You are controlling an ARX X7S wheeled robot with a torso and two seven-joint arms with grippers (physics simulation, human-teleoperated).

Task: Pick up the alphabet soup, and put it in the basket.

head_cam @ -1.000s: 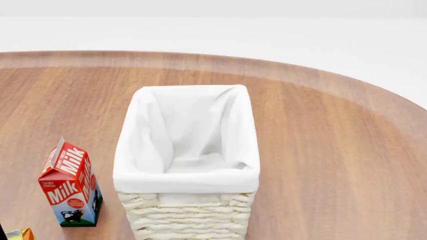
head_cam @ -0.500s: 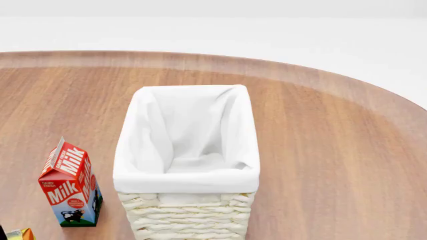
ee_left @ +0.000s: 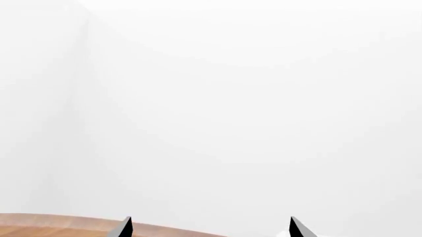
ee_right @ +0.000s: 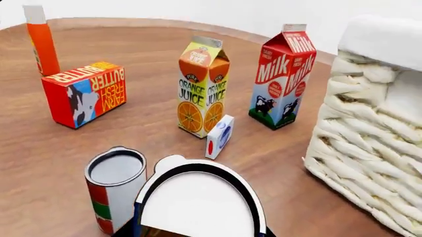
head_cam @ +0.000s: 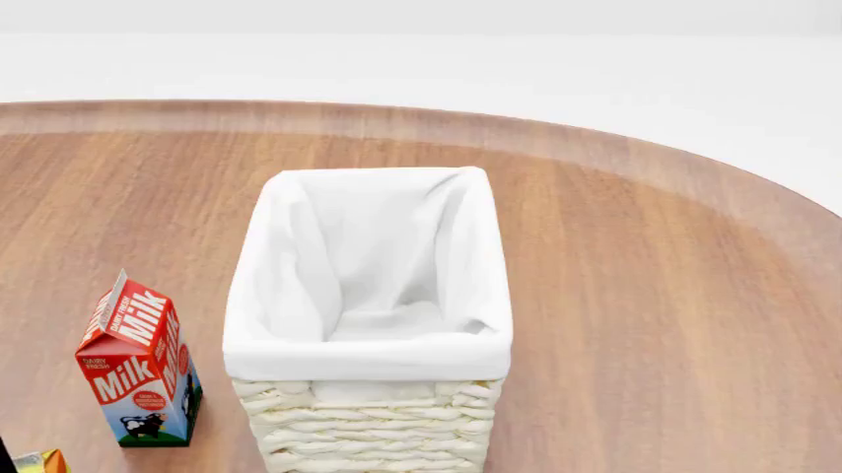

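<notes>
The basket (head_cam: pixel 367 325) stands upright mid-table (head_cam: pixel 658 296), its white lining bare inside, so nothing has gone in yet. The soup can (ee_right: pixel 115 190) stands upright on the table near the right gripper, seemingly ungrasped. Left gripper (ee_left: pixel 209 228): jaws spread on nothing. Right jaws either side of a white-topped thing; cannot tell if it's held. Milk carton (head_cam: pixel 138 360) stands beside the basket

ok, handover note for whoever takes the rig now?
Left gripper: jaws open, empty, up off the table.
Right gripper: fingertips in view in its own wrist camera.
Basket: upright on the table, nothing in it.
Soup: not identified. A banded can stands on the table, with a round white-topped thing nearer the camera; no label is readable.
Done: nothing.
Left: find the soup, grasp it, put it in the basket.
</notes>
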